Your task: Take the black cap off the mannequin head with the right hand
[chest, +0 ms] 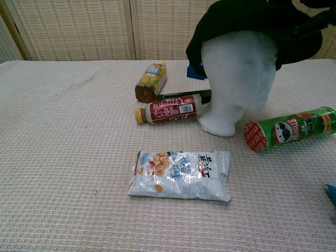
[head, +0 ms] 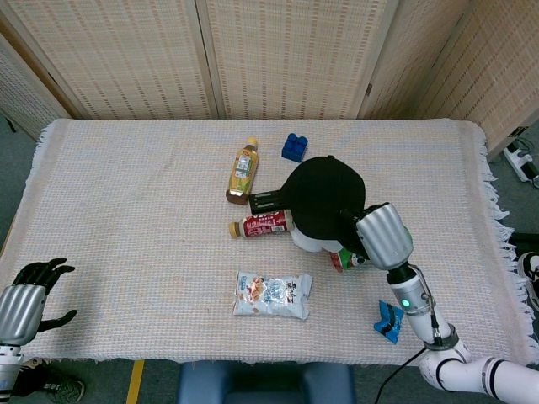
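The black cap [head: 324, 198] sits on the white mannequin head [chest: 236, 73] right of the table's middle. In the chest view the cap [chest: 247, 18] is tipped up off the forehead, and its brim is bunched at the right. My right hand [head: 383, 234] grips that brim from the front right, its fingers hidden in the dark fabric. My left hand [head: 25, 303] hangs off the near left table edge, its fingers apart and holding nothing.
A green Pringles can [chest: 291, 128] lies just under my right hand. A red bottle [chest: 170, 111], a black box [head: 268, 201], a tea bottle [head: 242, 168] and a blue block [head: 294, 146] lie left of and behind the head. A snack bag [head: 272, 295] and a blue packet [head: 388, 321] lie nearer.
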`<state>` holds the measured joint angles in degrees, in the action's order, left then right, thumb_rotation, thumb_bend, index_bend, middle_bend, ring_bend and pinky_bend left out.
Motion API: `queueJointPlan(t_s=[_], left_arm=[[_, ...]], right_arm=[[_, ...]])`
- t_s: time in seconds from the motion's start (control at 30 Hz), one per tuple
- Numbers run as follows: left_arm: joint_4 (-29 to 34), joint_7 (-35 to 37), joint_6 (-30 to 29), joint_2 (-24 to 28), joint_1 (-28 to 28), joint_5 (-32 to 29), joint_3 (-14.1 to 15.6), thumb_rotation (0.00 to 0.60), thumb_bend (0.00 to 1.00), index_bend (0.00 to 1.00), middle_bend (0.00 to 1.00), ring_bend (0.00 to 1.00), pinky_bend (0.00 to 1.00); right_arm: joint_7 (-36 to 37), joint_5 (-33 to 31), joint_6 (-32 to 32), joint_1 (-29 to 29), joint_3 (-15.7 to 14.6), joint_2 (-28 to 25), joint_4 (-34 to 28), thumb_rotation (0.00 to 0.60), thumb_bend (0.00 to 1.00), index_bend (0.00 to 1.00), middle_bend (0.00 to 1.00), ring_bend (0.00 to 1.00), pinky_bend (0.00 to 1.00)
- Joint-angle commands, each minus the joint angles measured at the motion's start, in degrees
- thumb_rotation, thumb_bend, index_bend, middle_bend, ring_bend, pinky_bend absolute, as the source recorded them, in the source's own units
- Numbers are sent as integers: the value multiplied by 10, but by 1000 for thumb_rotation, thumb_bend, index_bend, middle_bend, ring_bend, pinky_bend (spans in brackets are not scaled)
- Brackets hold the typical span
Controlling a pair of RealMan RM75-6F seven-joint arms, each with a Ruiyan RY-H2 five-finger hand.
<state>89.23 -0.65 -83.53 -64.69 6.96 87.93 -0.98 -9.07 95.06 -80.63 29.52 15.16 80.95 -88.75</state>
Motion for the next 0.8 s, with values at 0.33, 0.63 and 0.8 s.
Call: queueJointPlan(t_s=[0.33, 0.63, 0.8], left_arm=[[3, -9, 13, -3, 9, -4, -2, 600, 95, 303, 230, 230, 205], [4, -13, 13, -6, 12, 0, -2, 600, 94, 299, 230, 230, 205], [5, -15, 15, -7, 13, 0, -2, 600, 95, 298, 230, 229, 206]], right_arm=[[-20, -4, -48, 12, 29, 13, 59, 600, 473, 831, 787, 998, 1000], [-24, -36, -54, 13, 49, -11, 86, 600, 472, 830, 787, 998, 1000], [-19, -62, -43, -4, 42, -41, 98, 600, 472, 830, 787, 998, 1000]])
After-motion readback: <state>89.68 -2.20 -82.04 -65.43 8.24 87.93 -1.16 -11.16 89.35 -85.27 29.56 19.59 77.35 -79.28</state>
